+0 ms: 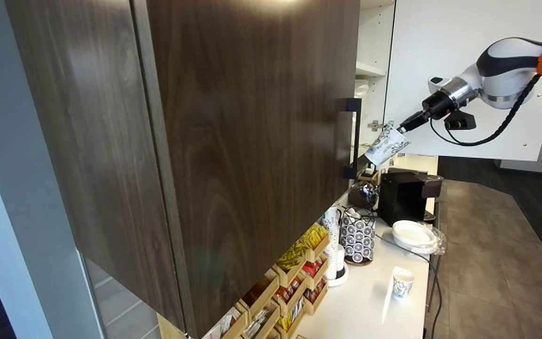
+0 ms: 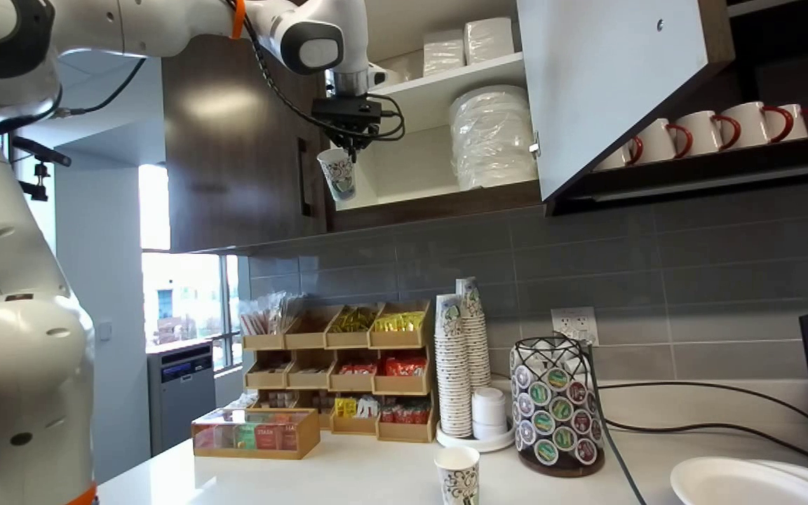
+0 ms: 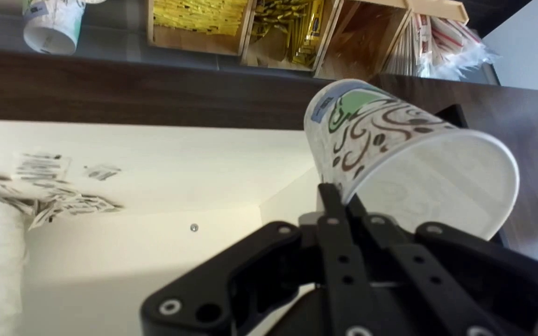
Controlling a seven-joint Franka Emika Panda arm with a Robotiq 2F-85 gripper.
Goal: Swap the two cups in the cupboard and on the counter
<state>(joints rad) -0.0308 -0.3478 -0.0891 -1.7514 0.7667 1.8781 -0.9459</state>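
In an exterior view, looked along counter (image 1: 365, 303), cupboard (image 1: 252, 141) close; in an exterior view, faced wall (image 2: 593, 245); both shared counter; wrist view looked close past gripper (image 3: 343, 195)

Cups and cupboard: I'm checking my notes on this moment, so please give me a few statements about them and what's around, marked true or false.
1. The held cup is pinched at its rim by the jaws. True.
2. A lone cup stands upright on the counter. True.
3. The lone cup is plain white all over. False: it has a printed pattern.
4. A wrapped stack is inside the cupboard. True.
5. The held cup hangs perfectly upright. False: it is tilted.
6. The cupboard is fully shut. False: a door is open.
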